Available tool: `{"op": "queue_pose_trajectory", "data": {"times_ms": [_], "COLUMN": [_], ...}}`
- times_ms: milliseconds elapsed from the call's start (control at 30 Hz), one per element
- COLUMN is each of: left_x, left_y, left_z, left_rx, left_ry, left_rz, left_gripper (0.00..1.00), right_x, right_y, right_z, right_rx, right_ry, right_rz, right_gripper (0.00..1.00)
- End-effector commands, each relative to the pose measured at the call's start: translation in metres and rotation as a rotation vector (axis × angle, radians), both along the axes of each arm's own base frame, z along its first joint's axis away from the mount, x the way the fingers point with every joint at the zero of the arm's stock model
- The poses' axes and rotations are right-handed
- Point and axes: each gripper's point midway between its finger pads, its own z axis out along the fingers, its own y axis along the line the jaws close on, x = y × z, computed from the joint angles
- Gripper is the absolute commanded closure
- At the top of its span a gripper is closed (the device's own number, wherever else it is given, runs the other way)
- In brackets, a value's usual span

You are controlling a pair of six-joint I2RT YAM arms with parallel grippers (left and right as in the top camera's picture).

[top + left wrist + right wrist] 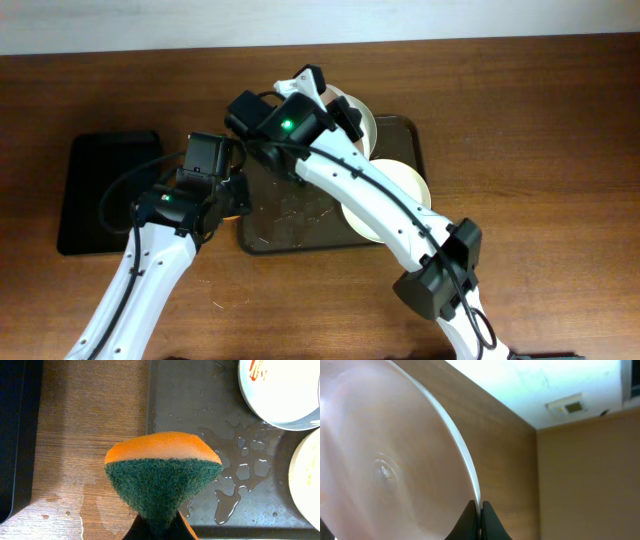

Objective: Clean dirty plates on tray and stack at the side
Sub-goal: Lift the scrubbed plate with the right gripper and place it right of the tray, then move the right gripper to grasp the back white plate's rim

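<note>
Inside your clamped left pincer [160,529] sat a rough green-faced orange sponge [162,472], to its right the glossy tray [200,400] held puddles [225,505] and a round cream plate [307,480], your right pincer [480,510] pinched a smooth plate [385,460] by its rim

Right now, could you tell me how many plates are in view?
3: one plate in the right claw over the tray; two other plates lying on it.
</note>
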Motion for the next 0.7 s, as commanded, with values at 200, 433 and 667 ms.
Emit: {"op": "queue_pose_trajectory", "data": {"times_ms": [200,433,667], "left_x": [0.001,0.0,0.007], "left_y": [0.0,0.001,-0.016], "left_z": [0.002,-0.007,-0.017], "left_rx": [-0.003,0.004,-0.067], "left_ry": [-0.005,0.022,0.041], "left_rz": [-0.002,-0.001,-0.04], "left_gripper": [1.0,1.0,1.0], "right_x": [0.046,0.029,0.041], "right_y": [-0.131,-0.327,-0.26], "right_z": [-0.075,-0.158,-0.162], "right_rx": [1.076,1.062,1.143], "right_ry": [0.544,0.374,0.5], "right_rz": [-0.205,-0.712,-0.48], "right_gripper": [0.96,0.96,0.27]}}
